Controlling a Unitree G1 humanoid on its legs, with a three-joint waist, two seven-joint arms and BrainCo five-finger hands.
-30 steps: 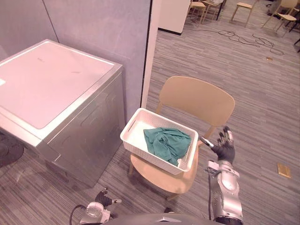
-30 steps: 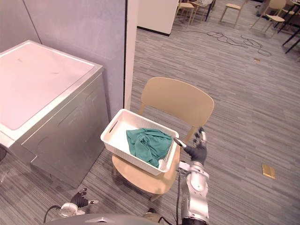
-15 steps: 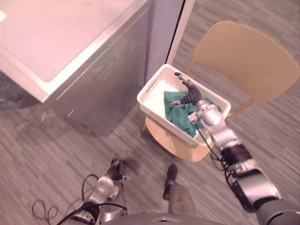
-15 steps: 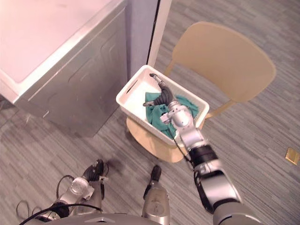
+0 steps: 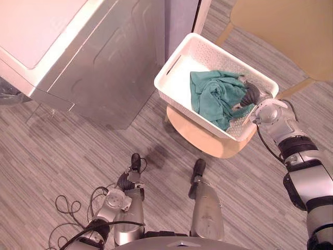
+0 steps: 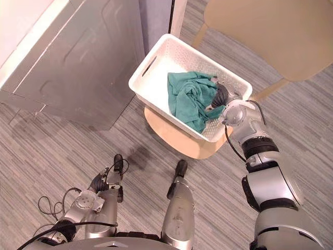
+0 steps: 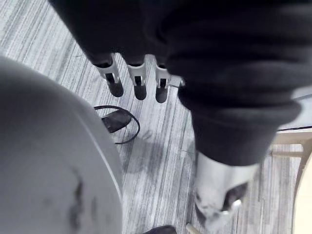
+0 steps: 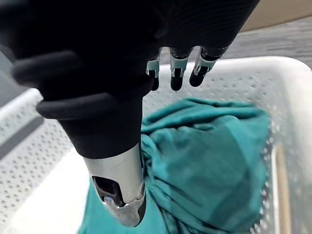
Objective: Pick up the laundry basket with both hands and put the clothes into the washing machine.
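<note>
The white laundry basket [image 5: 179, 83] sits on the seat of a tan wooden chair [image 5: 197, 130] just beside the silver-fronted washing machine [image 5: 104, 57], with a crumpled teal cloth [image 5: 213, 94] lying in its right half. The right hand [image 5: 250, 95] reaches over the basket's right end and hangs just above the cloth, its fingers [image 8: 176, 73] straight and apart from the thumb, closed on nothing. The left hand [image 5: 126, 180] hangs low over the grey striped floor [image 5: 62, 151], well apart from the basket, its fingers [image 7: 138, 78] straight and empty.
</note>
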